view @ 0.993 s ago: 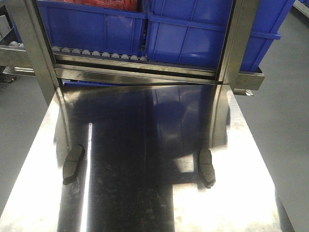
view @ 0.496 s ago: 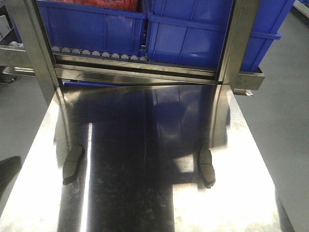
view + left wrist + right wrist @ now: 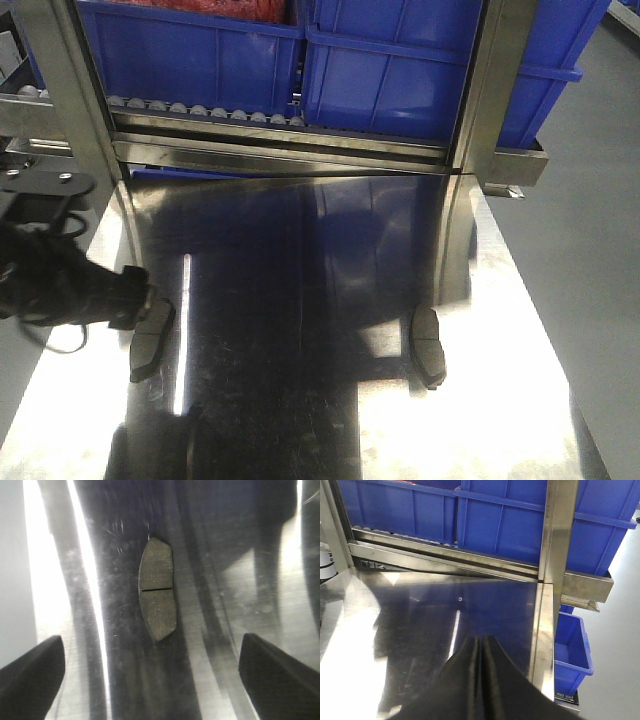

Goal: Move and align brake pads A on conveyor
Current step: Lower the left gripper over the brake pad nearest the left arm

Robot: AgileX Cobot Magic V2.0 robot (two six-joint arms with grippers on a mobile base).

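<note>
Two brake pads A lie flat on the shiny steel table (image 3: 300, 420): one at the left (image 3: 150, 342) and one at the right (image 3: 428, 346). My left gripper (image 3: 138, 296) has come in from the left edge and hangs over the left pad's far end. In the left wrist view this pad (image 3: 157, 590) shows its centre groove, and my left gripper (image 3: 150, 652) is open, its fingers wide on either side with nothing between them. My right gripper (image 3: 480, 641) is shut and empty above the table's right side. The steel table is the conveyor.
Blue bins (image 3: 400, 70) sit on a roller rack behind the table, between steel posts (image 3: 495, 90). Another blue bin (image 3: 572, 645) stands lower, off the table's right edge. Grey floor lies on both sides.
My left arm has swung in from the left edge to above the left brake pad. Both pads stay where they were.
</note>
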